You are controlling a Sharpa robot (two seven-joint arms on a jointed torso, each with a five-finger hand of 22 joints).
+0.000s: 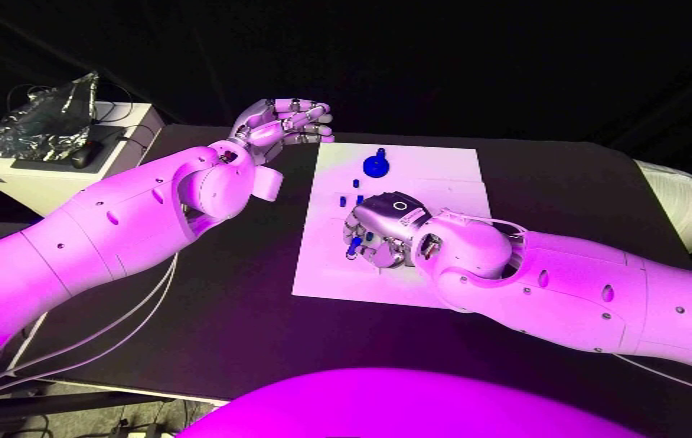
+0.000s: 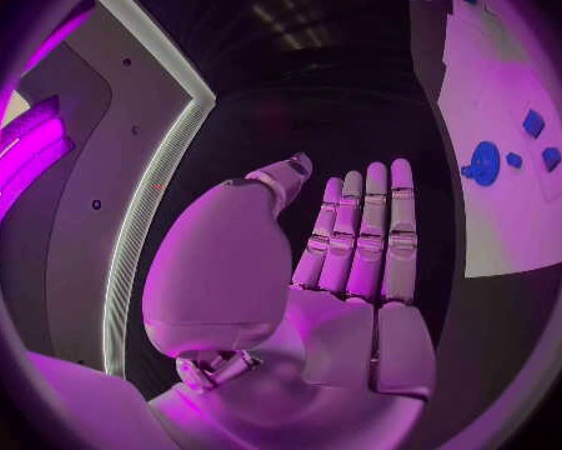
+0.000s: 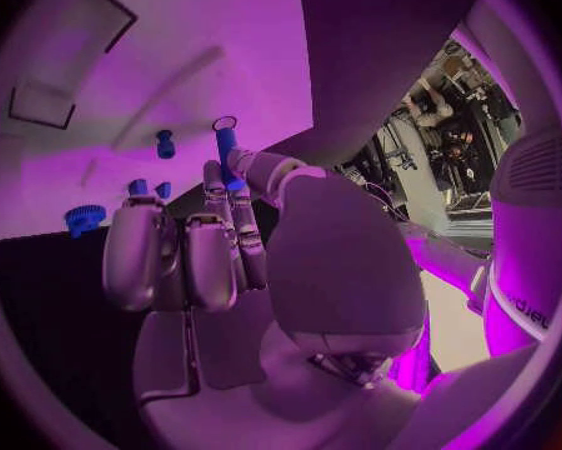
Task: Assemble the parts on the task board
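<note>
- Head view, left side: left hand (image 1: 284, 123) hovers over the black counter (image 1: 245, 308) just off the far left corner of the white flat task board (image 1: 433, 173). Fingers apart, holding nothing; left wrist view shows the palm flat and bare (image 2: 356, 270).
- Round blue toothed part (image 1: 375, 166) lies on the board near its far edge, close to the left hand but not touching it. Same part in left wrist view (image 2: 484, 163), with small blue square pieces (image 2: 534, 123) beside it.
- Small blue pegs (image 1: 351, 199) stand on the board between the round part and the right hand.
- Board centre: right hand (image 1: 382, 230) is over the board, fingers closed round a slim blue cylindrical peg (image 1: 355, 247). Right wrist view shows the peg (image 3: 226, 150) pinched at the fingertips, long axis roughly along the fingers, its open tip pointing at the board.
- Key relation, my read: peg tip sits well above the board surface, so the next move is lining that axis up with a hole. Can't see the target hole under the hand.
- Right hand is far nearer the work; left hand is idle.
</note>
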